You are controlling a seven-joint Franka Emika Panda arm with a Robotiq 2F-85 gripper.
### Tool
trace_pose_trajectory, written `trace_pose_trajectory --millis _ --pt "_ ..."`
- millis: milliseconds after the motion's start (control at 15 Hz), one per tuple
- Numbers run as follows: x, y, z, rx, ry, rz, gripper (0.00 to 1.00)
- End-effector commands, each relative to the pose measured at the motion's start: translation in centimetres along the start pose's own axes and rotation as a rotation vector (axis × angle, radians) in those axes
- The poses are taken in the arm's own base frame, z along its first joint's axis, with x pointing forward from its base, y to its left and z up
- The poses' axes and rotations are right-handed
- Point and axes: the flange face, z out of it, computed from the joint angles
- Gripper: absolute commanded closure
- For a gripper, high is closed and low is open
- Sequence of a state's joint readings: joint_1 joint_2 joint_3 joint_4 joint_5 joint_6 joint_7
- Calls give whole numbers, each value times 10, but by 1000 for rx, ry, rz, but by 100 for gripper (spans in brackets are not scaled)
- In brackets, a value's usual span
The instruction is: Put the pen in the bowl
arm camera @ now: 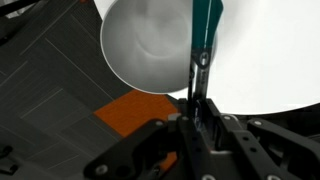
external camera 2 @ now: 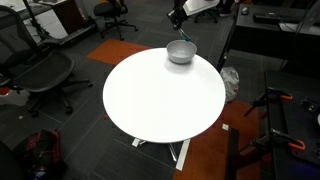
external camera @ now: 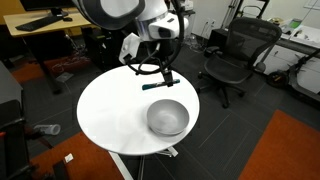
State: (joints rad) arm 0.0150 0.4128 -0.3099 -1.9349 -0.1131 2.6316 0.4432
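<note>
bowl (arm camera: 150, 45) — light grey, smooth, soft satin sheen on the inner wall.
pen (arm camera: 207, 22) — teal barrel, glossy, plastic in look.
desk (external camera 2: 160, 95) — white top, smooth, matt.
pincer (arm camera: 198, 108) — black, matt; plastic or metal, cannot tell.
floor (arm camera: 50, 70) — grey carpet, rough weave, with an orange carpet patch (arm camera: 130, 110).

The bowl (external camera: 167, 118) stood on the table (external camera: 105, 110) close to its edge, well off the middle; in an exterior view the bowl (external camera 2: 181, 52) sat at the table's far edge. The gripper (arm camera: 197, 112) hung above the table, beside the bowl and inward from that edge, its fingers closed on the pen (arm camera: 206, 28). In the wrist view the pen reached out past the fingers and along the bowl's rim. An office chair (external camera: 235, 55) stood on the floor beyond the table.
</note>
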Motion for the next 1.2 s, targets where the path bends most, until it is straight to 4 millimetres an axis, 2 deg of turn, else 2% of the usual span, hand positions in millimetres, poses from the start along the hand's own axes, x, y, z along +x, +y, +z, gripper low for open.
trace_pose_trajectory --millis 0,333,600,933,1000,1067,1133 --pt "27 6 15 -31 -25 -22 95" --pt "41 18 47 -56 -34 -12 95" --pt "38 27 70 -63 -50 2 95" --pt "29 31 78 -63 -56 5 95" --pt "28 31 78 -66 -55 5 56" --pt "27 31 77 -64 -55 4 56" --pt "27 31 76 -62 -55 4 50"
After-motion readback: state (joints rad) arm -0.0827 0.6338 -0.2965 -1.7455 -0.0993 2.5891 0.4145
